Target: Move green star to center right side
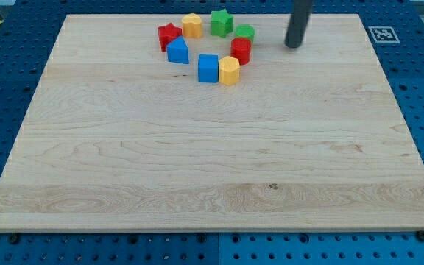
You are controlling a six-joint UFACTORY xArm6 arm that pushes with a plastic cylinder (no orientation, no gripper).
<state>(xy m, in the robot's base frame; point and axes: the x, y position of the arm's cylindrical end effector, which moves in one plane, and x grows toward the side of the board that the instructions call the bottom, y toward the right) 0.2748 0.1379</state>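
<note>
The green star (221, 22) sits near the view's top, at the top of a ring of blocks on the wooden board (212, 162). My tip (294, 45) rests on the board to the right of the ring, about a hundred pixels right of the green star and slightly lower. It touches no block. A second green block (245, 32), rounded, lies just right of and below the star, between it and my tip.
The ring also holds a red star (168, 35), a yellow block (192, 26), a blue block (177, 51), a blue cube (208, 68), a yellow block (229, 71) and a red block (241, 50). A marker tag (380, 33) sits at the board's top right corner.
</note>
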